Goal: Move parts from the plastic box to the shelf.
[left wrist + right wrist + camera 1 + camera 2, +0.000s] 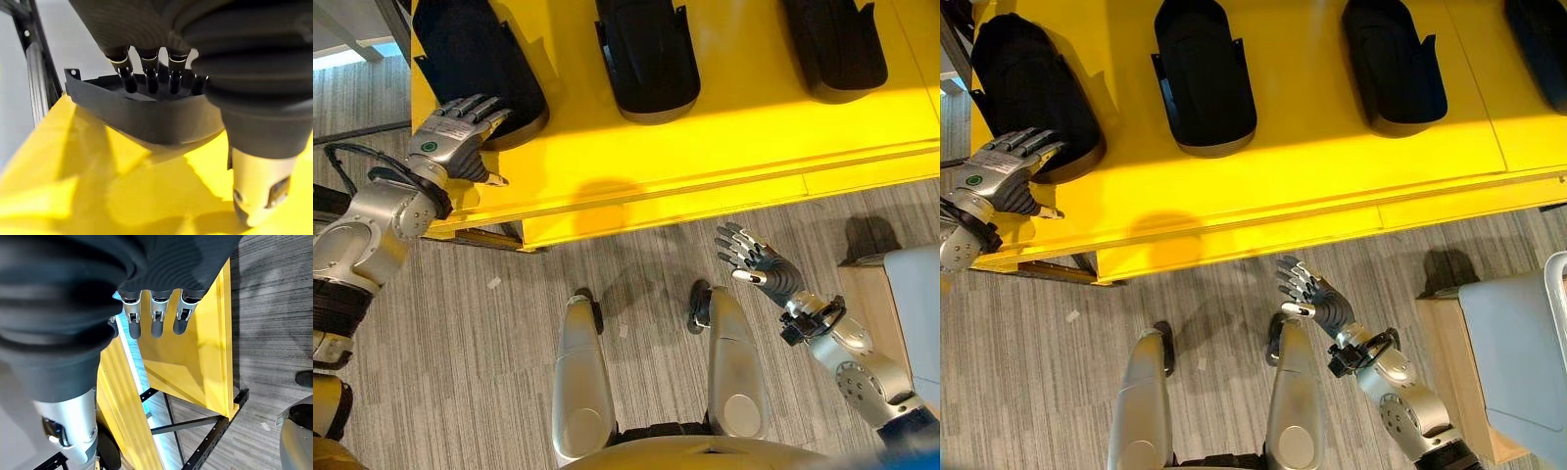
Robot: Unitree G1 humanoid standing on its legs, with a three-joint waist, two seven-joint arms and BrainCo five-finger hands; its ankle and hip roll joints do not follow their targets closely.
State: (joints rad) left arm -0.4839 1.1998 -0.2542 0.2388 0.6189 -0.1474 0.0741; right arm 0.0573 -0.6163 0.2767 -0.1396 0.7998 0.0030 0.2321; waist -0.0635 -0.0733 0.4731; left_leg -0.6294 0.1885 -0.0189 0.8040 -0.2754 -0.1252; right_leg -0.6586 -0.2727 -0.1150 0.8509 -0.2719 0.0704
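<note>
Several black curved parts lie in a row on the yellow shelf point(724, 147). My left hand point(460, 132) rests with straight fingers on the near end of the leftmost part point(470, 54), at the shelf's left front corner. In the left wrist view the fingertips point(149, 83) are past that part's rim point(142, 115), over its hollow inside, and the thumb stays clear of it. My right hand point(1317, 299) hangs open and empty over the floor, just in front of the shelf's front edge. Its fingers point(156, 316) are straight, with nothing between them.
A grey plastic box point(1518, 357) stands on a low wooden stand point(1442, 338) at the far right. Other black parts point(1203, 78) point(1394, 64) occupy the shelf's middle and right. The shelf's dark metal frame point(195, 423) runs under it. Grey striped floor lies in front.
</note>
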